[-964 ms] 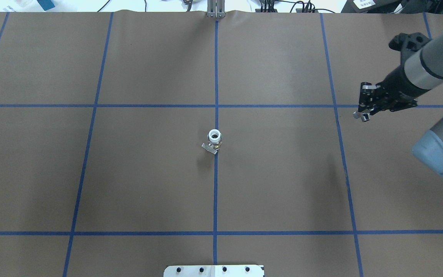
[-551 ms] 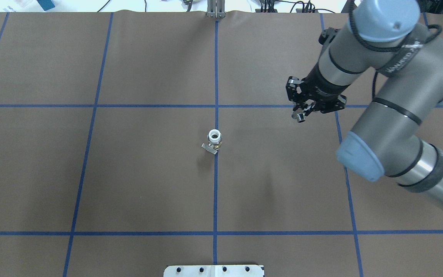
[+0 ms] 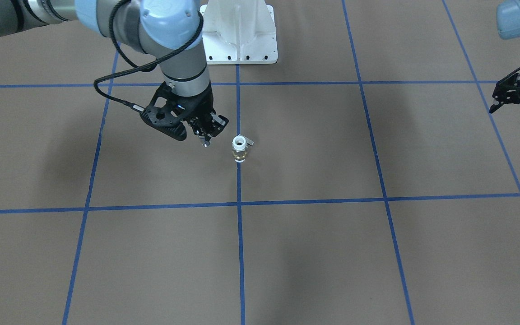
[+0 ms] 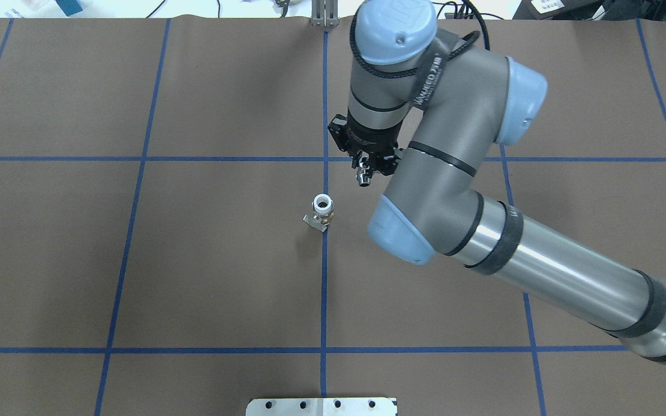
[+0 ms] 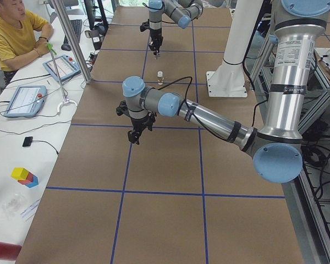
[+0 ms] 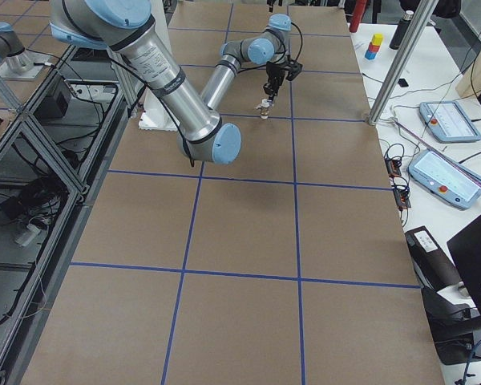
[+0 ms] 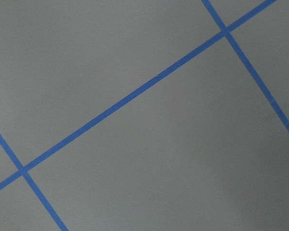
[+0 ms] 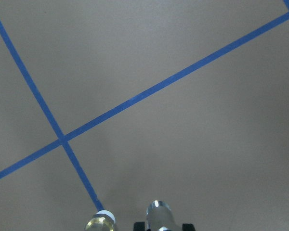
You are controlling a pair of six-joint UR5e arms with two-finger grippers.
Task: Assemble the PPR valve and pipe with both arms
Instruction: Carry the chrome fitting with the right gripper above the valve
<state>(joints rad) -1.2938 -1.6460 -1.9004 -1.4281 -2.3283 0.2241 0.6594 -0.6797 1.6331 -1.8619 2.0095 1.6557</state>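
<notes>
Starting with the front-facing view, the PPR valve (image 3: pixel 239 149) stands upright on the brown table (image 3: pixel 332 253), open white end up and grey lever (image 3: pixel 248 141) sticking out sideways, so its long axis is vertical. The right gripper (image 3: pixel 205 141) hangs just beside the valve on the picture's left, raised above the table, fingers pointing down and closed on the small silver pipe (image 3: pixel 205 144). The left gripper (image 3: pixel 512 119) sits well away from the valve at the frame's right edge, fingers spread and holding nothing. From overhead, the right arm (image 4: pixel 483 242) reaches in across the table with its wrist bent down. The pipe sits just beyond the valve and to its right, so I judge the coming move to be a short shift toward the robot and to its left, then straight down onto the white opening. In the left side view the near left arm (image 5: pixel 209 118) is stretched low over bare table, far short of the valve; the right arm is clearly the nearer one. The right side view shows the gripper close above the valve, though the gap is too small to judge. The left wrist camera sees only table and blue tape lines (image 7: pixel 135 94). The right wrist camera shows the pipe's end and, just to its left, the valve's top, side by side and not aligned.
</notes>
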